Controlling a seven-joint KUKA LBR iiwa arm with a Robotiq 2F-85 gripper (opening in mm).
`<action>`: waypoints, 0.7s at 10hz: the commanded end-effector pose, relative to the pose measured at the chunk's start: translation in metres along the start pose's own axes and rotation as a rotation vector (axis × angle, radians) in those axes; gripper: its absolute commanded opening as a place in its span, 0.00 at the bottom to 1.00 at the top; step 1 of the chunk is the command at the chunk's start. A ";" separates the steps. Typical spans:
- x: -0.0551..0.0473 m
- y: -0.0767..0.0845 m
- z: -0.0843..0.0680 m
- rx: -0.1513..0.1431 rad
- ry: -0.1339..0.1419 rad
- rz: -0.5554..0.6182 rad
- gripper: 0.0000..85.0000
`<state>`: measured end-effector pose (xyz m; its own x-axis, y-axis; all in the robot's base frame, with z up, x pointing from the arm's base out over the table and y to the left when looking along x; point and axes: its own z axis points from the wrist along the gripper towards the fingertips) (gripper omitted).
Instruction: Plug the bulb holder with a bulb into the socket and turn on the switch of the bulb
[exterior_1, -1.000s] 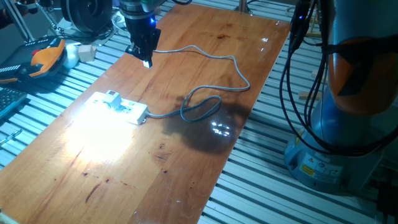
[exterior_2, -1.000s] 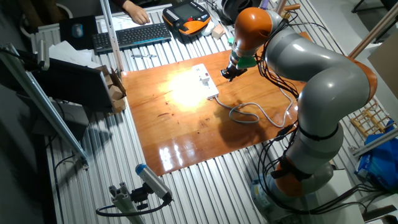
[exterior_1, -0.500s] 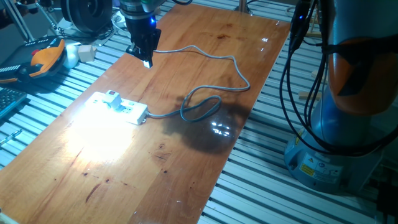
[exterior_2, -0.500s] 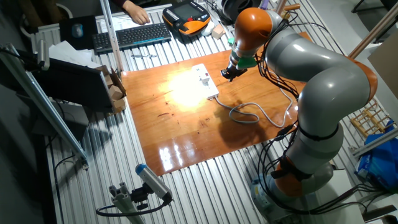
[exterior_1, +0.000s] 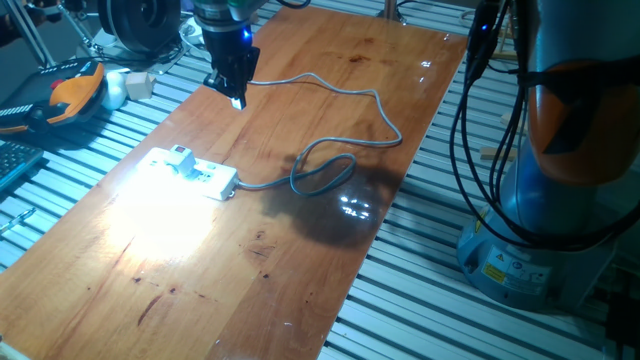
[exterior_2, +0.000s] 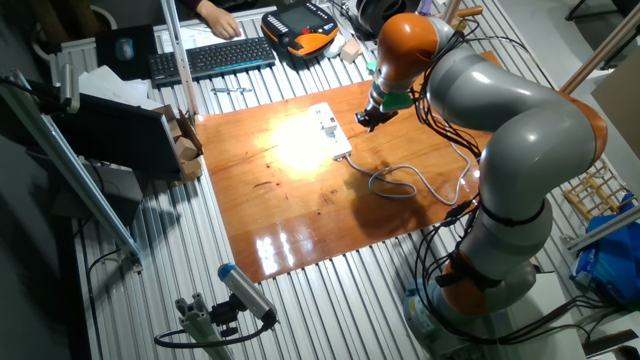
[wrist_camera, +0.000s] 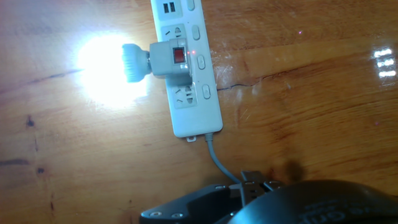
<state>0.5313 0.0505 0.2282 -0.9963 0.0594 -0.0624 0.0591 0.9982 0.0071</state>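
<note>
The holder (wrist_camera: 172, 59) sits plugged into the socket (wrist_camera: 188, 74) on the tabletop (exterior_1: 330, 120), bulb (wrist_camera: 106, 65) blazing, exactly as a second ago. The gripper (exterior_1: 236, 98) hasn't budged, hanging well above the strip, holding nothing; the jaws are closed.

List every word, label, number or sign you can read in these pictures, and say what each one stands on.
No text can be read in any view.
Label on the robot base: a yellow warning triangle shows, its print too small to read.
Bulb holder: a red mark only, no lettering visible.
Socket: no legible marking.
Keyboard: key legends too small to read.
Orange pendant: screen and buttons too blurred to read.
</note>
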 end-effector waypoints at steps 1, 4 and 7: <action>0.000 0.000 0.000 0.000 -0.001 0.000 0.00; 0.000 0.000 0.000 0.002 -0.002 0.001 0.00; 0.000 0.000 0.001 0.001 -0.005 0.003 0.00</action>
<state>0.5316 0.0509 0.2270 -0.9958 0.0624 -0.0671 0.0622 0.9980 0.0055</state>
